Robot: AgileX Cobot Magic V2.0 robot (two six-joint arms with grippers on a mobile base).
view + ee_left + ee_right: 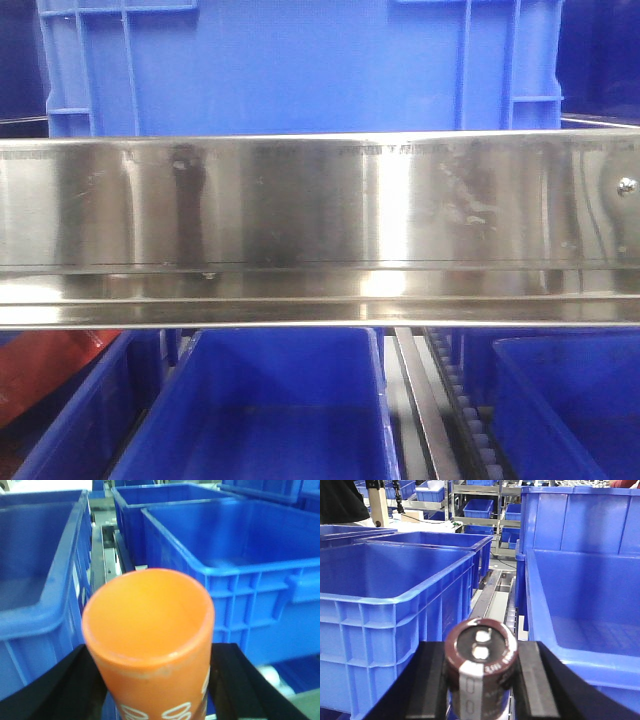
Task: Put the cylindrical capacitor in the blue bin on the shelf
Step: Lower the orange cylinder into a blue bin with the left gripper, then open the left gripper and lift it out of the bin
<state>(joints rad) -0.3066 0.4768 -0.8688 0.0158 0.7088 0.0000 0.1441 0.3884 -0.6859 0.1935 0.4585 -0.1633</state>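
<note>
The right gripper (pixel 481 677) squeezes the capacitor (pixel 480 647), carrying it low between the left bin (pixel 395 600) and right bin (pixel 580 665). Next: lift it over one, maybe the left, and let go. The left gripper (pixel 152 687) squeezes an orange cup (pixel 147 615).

Your right gripper (pixel 481 680) holds the cylindrical capacitor (pixel 480 652) with the left bin (pixel 395 610) and right bin (pixel 580 630) flanking it, and the roller track (pixel 492 587) ahead.

The front rail of the shelf (pixel 320 220) hides from us the base of the upper blue bin (pixel 300 65). The bottom edge cuts off the orange cup (pixel 148 630) and the cylindrical capacitor (pixel 480 667), whose blurred side print we cannot read.
</note>
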